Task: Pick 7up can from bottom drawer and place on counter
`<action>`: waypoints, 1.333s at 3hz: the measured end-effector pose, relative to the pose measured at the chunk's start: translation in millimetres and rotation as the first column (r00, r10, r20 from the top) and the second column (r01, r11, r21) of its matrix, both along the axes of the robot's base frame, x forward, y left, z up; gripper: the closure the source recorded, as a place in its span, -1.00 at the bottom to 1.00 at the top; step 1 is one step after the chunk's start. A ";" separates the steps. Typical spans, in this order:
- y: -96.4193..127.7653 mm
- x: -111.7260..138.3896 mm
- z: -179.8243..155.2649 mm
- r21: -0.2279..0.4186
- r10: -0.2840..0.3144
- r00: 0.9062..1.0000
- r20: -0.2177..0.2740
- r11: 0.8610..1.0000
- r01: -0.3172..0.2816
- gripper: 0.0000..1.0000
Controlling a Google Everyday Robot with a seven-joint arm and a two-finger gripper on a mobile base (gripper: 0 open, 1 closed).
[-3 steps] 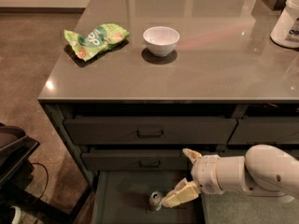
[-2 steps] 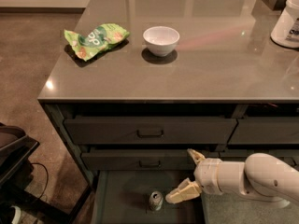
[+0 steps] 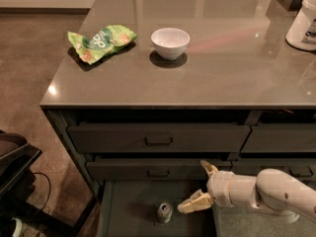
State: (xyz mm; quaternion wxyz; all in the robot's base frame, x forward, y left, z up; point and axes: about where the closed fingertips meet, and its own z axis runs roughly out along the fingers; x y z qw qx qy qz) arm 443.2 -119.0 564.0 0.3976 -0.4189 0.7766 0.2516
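The 7up can (image 3: 164, 213) stands upright on the floor of the open bottom drawer (image 3: 129, 206), silver top showing. My gripper (image 3: 198, 185) is open just to the right of the can, one fingertip (image 3: 184, 208) low and close beside it, the other (image 3: 205, 165) higher up near the middle drawer front. The fingers are not around the can. The glossy grey-brown counter (image 3: 217, 63) spreads above the drawers.
A white bowl (image 3: 170, 42) and a green chip bag (image 3: 100, 41) lie on the counter's left part. A white container (image 3: 303, 21) stands at its right edge. Two closed drawers with loop handles (image 3: 158, 141) sit above the open drawer. Dark equipment (image 3: 15, 177) is at lower left.
My arm has drawn back to the right, so the gripper's lower finger has moved a little away from the can. The can has not moved.
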 end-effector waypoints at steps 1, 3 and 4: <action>7.2 -3.8 -31.5 0.041 -0.031 0.999 -0.029 0.999 0.032 -1.00; 29.5 1.7 -142.9 0.150 -0.026 0.996 -0.084 0.988 0.038 -1.00; 35.9 -2.8 -154.8 0.173 -0.026 0.994 -0.104 0.984 0.044 -1.00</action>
